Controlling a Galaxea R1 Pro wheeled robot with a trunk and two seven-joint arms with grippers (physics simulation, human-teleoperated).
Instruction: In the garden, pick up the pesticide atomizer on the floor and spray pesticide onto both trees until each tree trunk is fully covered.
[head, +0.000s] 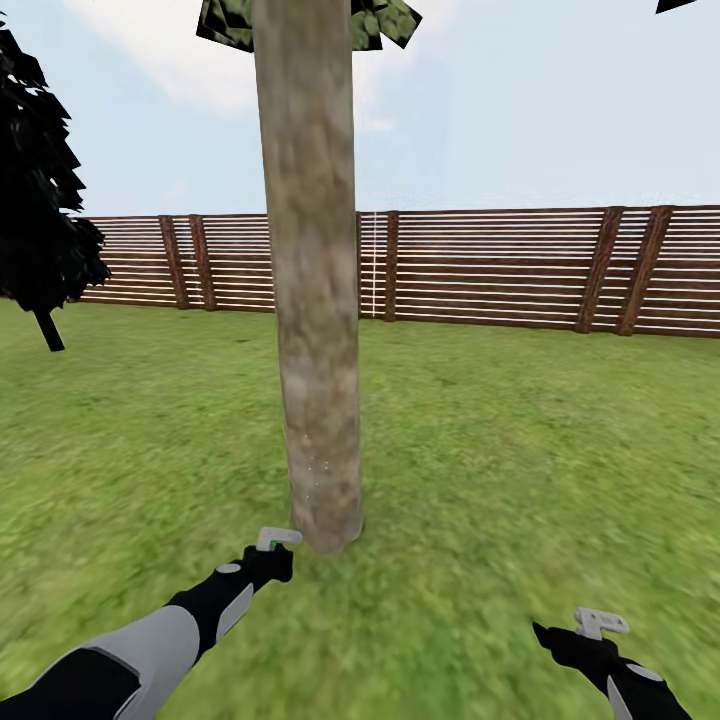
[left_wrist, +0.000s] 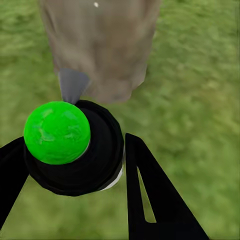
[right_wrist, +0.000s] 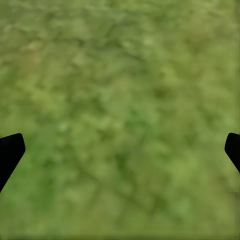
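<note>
Garden (head: 520, 440): lawn, slat fence behind.
Tree trunk (head: 312, 300): directly ahead; few pale specks near base, coverage apparently just begun.
Left gripper (head: 268, 560): fingers clamped round pesticide atomizer (left_wrist: 75, 147), nozzle aimed at trunk base.
Right gripper (head: 590, 640): fingers spread, empty.
Remaining: this trunk, second tree.

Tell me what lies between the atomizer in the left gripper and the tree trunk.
Only bare grass. In the left wrist view the pesticide atomizer, held in the left gripper, points at the base of the tree trunk with nothing between them.
</note>
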